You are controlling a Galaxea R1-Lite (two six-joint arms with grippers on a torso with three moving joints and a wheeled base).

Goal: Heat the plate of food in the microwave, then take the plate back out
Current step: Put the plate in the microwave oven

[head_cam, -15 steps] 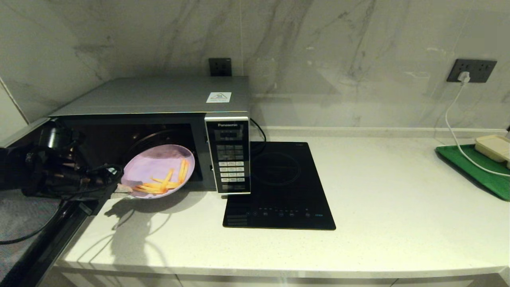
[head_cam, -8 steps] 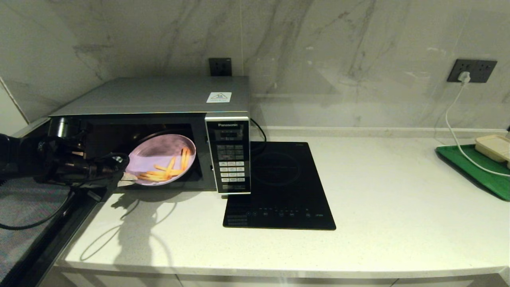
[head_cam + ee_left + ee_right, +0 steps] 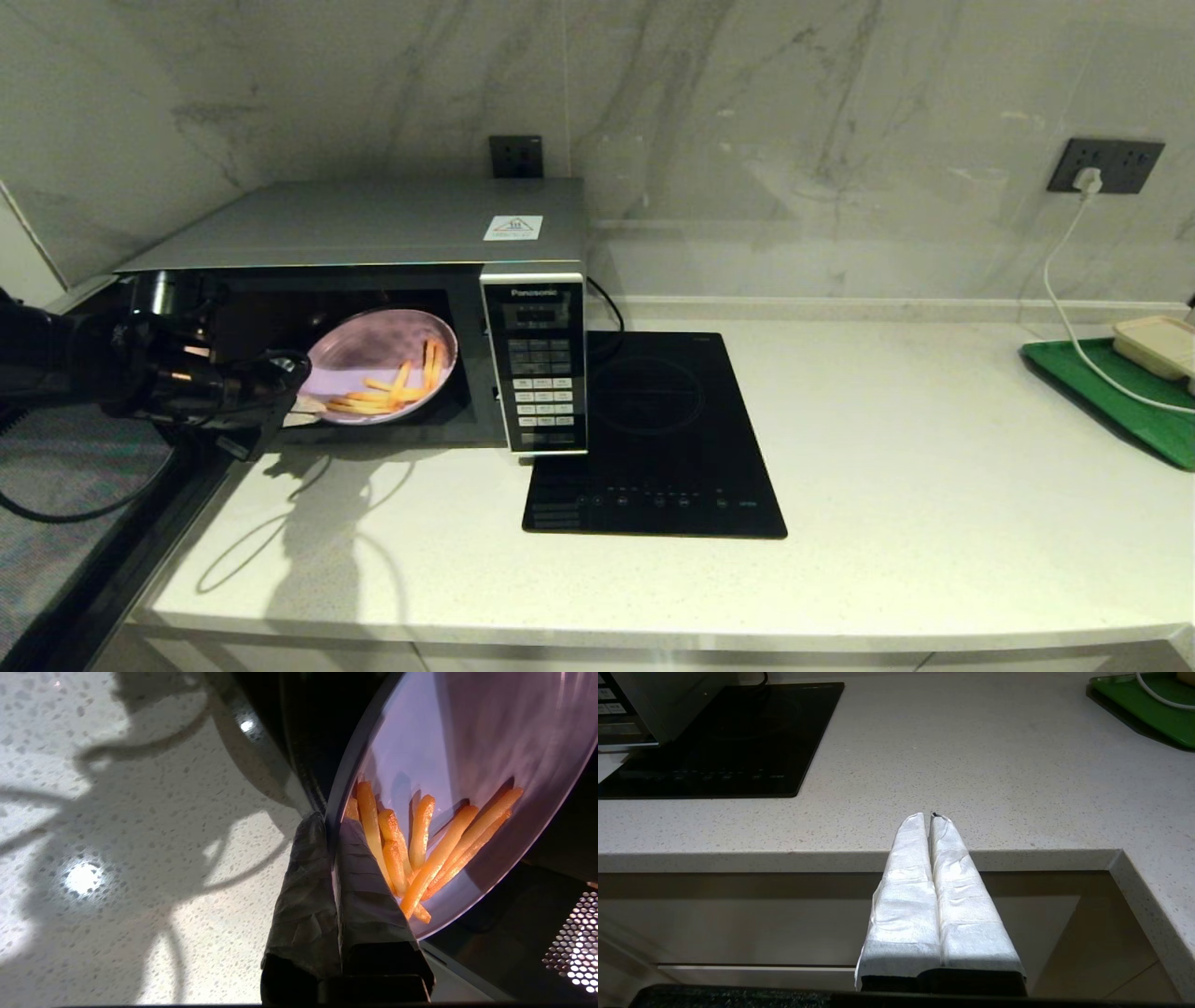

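A kitchen desk [image 3: 840, 523] of pale speckled stone holds a silver-grey microwave [image 3: 373, 224] with its door swung open. The left gripper [image 3: 297, 403] reaches in from the robot's left, its cloth-wrapped fingers [image 3: 303, 882] pressed together, pinching the near edge of the plate of food [image 3: 378, 359]. The plate is round, shallow, smooth lilac plastic with a raised rim, and it sits within the dark mouth of the microwave, tilted so its far edge is higher. It extends away from the gripper toward the oven's control panel side, so any push inward runs along the line from fingers to plate centre. A few thin orange-yellow fries [image 3: 420, 854] lie clustered near the gripped edge, close beside the fingers.

It probably still needs lowering flat onto the oven floor before the gripper lets go; tilted as it is, the fries could slide.

The right gripper [image 3: 933, 815] is parked well away, in front of the desk's front edge, its white-wrapped fingers closed on nothing.

To the right of the microwave lies a flat black glass hob [image 3: 653, 439], and a green tray [image 3: 1120, 401] sits at the far right.
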